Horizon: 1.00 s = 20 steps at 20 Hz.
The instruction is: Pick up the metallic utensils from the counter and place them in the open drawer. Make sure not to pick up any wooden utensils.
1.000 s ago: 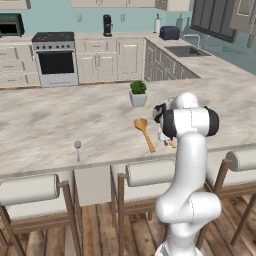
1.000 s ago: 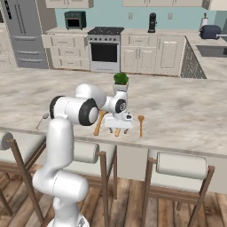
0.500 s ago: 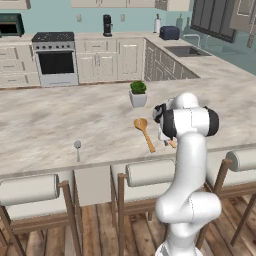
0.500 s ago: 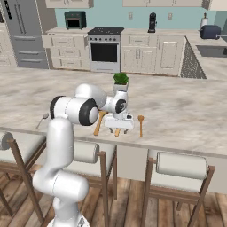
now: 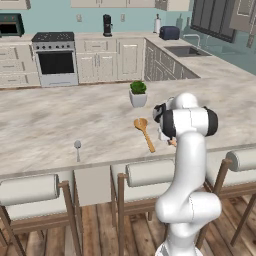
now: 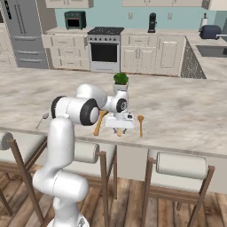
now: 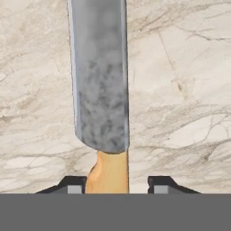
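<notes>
Gripper [image 7: 115, 187] low over the knife [image 7: 101, 90] on the counter [image 7: 180, 67].
The orange handle lies between the two finger tips, left one touching, right one apart; a firm grip I cannot tell. The metal spoon [image 5: 77, 147] lies well apart.

The knife [image 7: 101, 76] lies flat on the beige marbled tabletop [image 5: 45, 125], its mottled grey-blue blade running away from the camera and its short orange handle [image 7: 108, 173] nearest, between the two fingertips [image 7: 72, 185]. The small grey metal spoon [image 5: 77, 148] lies flat near the tabletop's front edge, well apart. The wooden spoon [image 5: 144, 132] lies between them.
</notes>
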Motion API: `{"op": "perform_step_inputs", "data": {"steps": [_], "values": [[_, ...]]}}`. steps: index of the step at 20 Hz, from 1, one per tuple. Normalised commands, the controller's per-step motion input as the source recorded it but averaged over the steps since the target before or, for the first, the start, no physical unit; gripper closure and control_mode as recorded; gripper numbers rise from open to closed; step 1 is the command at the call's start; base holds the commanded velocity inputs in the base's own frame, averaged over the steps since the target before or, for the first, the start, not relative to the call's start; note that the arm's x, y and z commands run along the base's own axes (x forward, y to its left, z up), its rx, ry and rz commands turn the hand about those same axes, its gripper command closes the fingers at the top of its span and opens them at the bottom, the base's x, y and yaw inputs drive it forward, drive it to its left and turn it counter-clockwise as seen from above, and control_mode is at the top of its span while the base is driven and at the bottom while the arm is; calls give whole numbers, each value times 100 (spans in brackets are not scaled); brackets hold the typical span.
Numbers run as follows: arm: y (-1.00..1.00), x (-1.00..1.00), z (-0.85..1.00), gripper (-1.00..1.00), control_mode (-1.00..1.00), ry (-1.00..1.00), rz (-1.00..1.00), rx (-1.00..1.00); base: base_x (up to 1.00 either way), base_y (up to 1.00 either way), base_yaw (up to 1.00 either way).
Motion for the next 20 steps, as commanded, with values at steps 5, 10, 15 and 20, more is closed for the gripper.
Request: {"op": "perform_step_inputs", "data": {"steps": [5,10,15,20], "values": [[0,0,-5,100,-100,6,0,0,0,0,0],[0,0,-6,100,-100,7,0,0,0,0,0],[0,-21,37,100,-100,-6,0,4,0,0,0],[0,-49,100,100,-100,-16,0,19,0,0,0]]}}
